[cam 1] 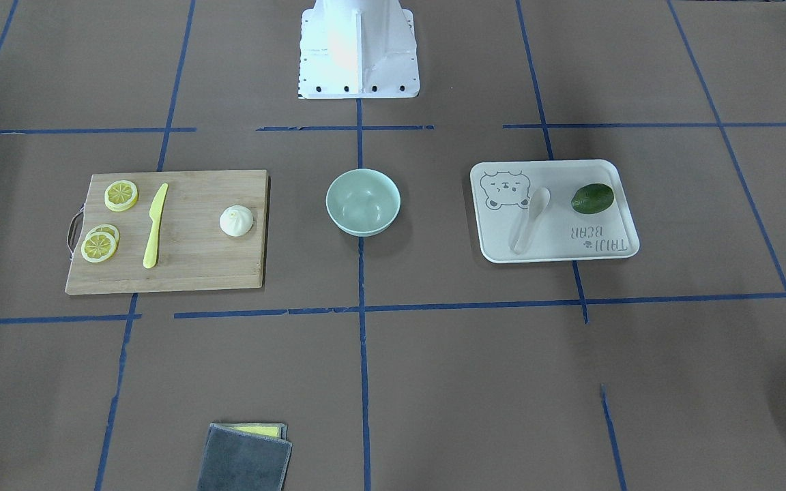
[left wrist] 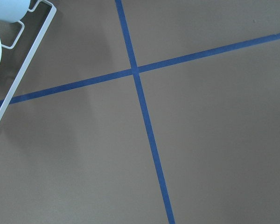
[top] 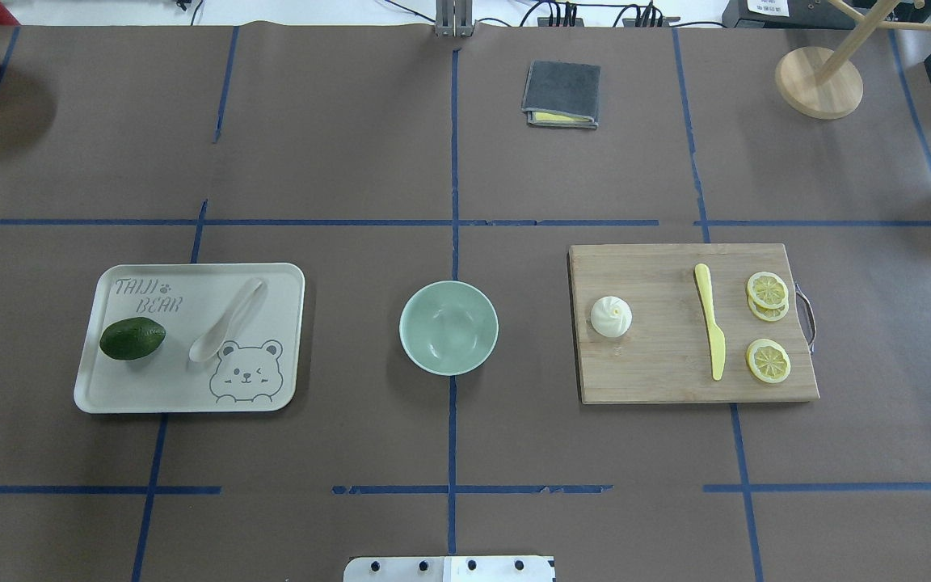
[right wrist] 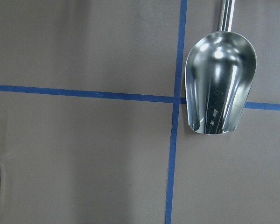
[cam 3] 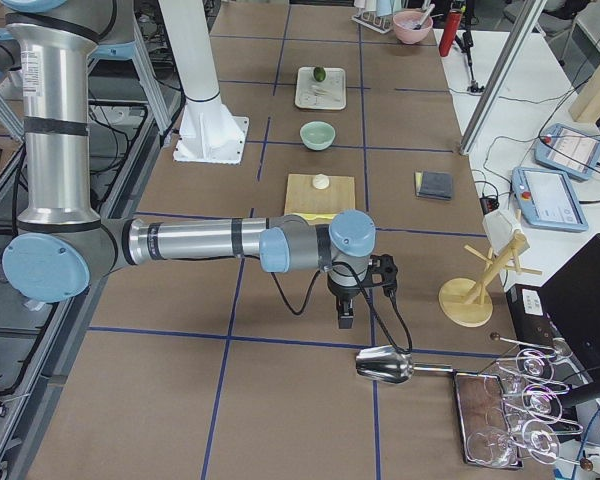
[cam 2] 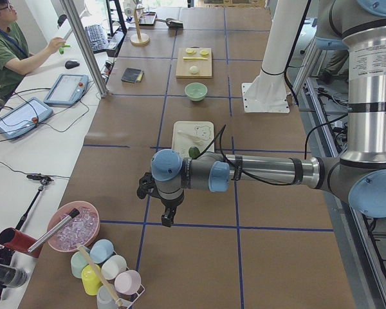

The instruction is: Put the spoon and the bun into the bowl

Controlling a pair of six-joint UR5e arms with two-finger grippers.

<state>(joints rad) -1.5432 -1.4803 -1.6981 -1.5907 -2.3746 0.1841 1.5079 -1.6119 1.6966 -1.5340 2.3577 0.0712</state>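
Spoon [cam 1: 529, 221] lies on tray [cam 1: 611, 254] in front view, just beside green fruit [cam 1: 592, 198]; bun [cam 1: 237, 221] sits on board [cam 1: 209, 269], bowl-side end, knife [cam 1: 155, 225] and lemon slices [cam 1: 121, 195] further along. Bowl [cam 1: 363, 202] stands between tray and board, apart from both. Overhead: spoon [top: 227, 319] angled across tray, scoop end near the bear print; bowl [top: 448, 327] on the centre tape line; bun [top: 611, 316] upright on board. Left side view: left gripper [cam 2: 168, 222] hangs over table [cam 2: 199, 257], well short of tray; can't tell its jaw state. Right side view: right gripper [cam 3: 345, 320] hangs near a metal scoop [cam 3: 385, 367], well apart from board; jaw state, can't tell. Left wrist: tape cross [left wrist: 135, 70] and rack [left wrist: 23, 60] corner only. Right wrist: scoop [right wrist: 219, 84] on tape line.
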